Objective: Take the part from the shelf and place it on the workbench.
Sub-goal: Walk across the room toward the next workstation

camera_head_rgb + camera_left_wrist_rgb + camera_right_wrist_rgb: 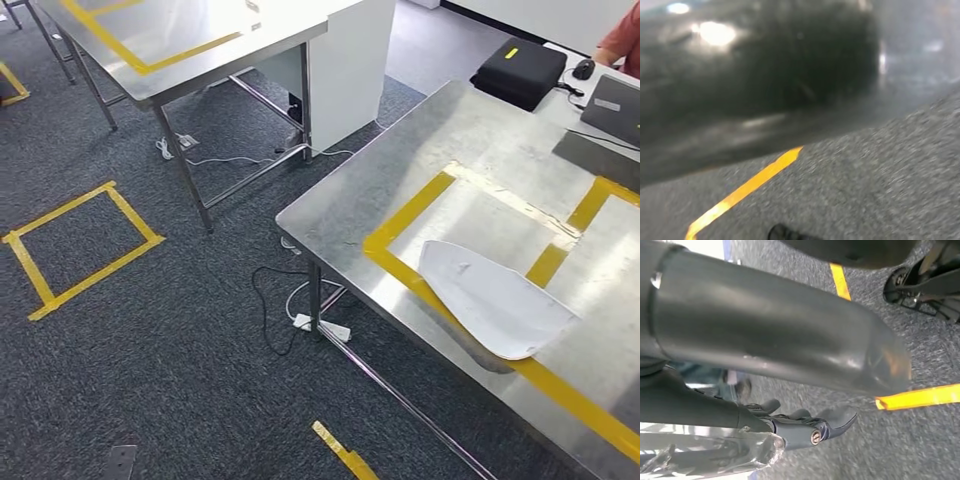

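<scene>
- The part point(494, 300), a flat white piece with one pointed end, lies on the steel surface point(453, 130) at the right of the head view, across the near yellow tape line point(400, 265) of a marked rectangle.
- Nothing touches the part; it lies flat, part inside the rectangle and part over the tape.
- Judged from that, placing looks done, or this is a part set down already; I cannot tell which, and no shelf appears.
- The right hand point(806, 425) hangs over grey carpet in its wrist view; its dark fingers point(836, 417) lie slightly curled and apart, pinching nothing.
- The left hand: its wrist view is blurred, showing carpet and a yellow floor stripe point(745, 187); whether its fingers are spread or pressed together I cannot tell.
- Further out: a taped yellow square point(79, 250) on the carpet, a second steel table point(189, 40) behind, cables and a power strip point(324, 325) under the near surface.
- At the far right corner sit a black case point(521, 70), a mouse point(583, 69) and a laptop point(615, 105), with a person's sleeve point(623, 35) beside them.
- To do the step well: keep both arms low and clear of the surface edge when turning, and step wide of the cables.
</scene>
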